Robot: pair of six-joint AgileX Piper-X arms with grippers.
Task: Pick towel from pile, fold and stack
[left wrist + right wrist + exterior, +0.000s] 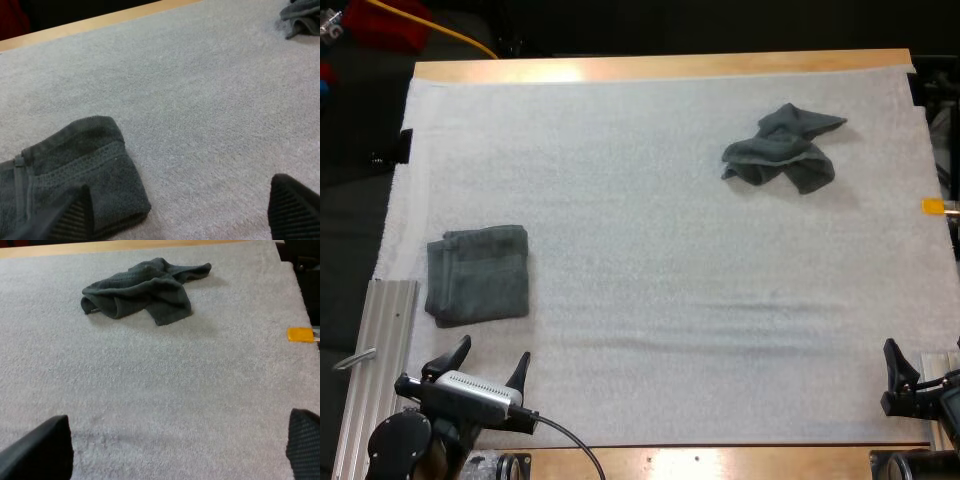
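Note:
A folded dark grey-green towel (477,273) lies at the mat's left side. A crumpled towel (783,148) of the same colour sits far back on the right. My left gripper (492,358) hovers open just in front of the folded towel, nothing between its fingers. In the left wrist view the folded towel (75,165) lies beside one finger of the left gripper (180,215), and the crumpled towel (302,17) is far off. My right gripper (918,372) stands open at the mat's near right. In the right wrist view the right gripper (172,447) faces the distant crumpled towel (142,290).
The white mat (650,260) covers most of the wooden table (660,67). A ribbed metal rail (385,350) runs along the near left edge beside my left arm. Bare mat stretches between the two towels.

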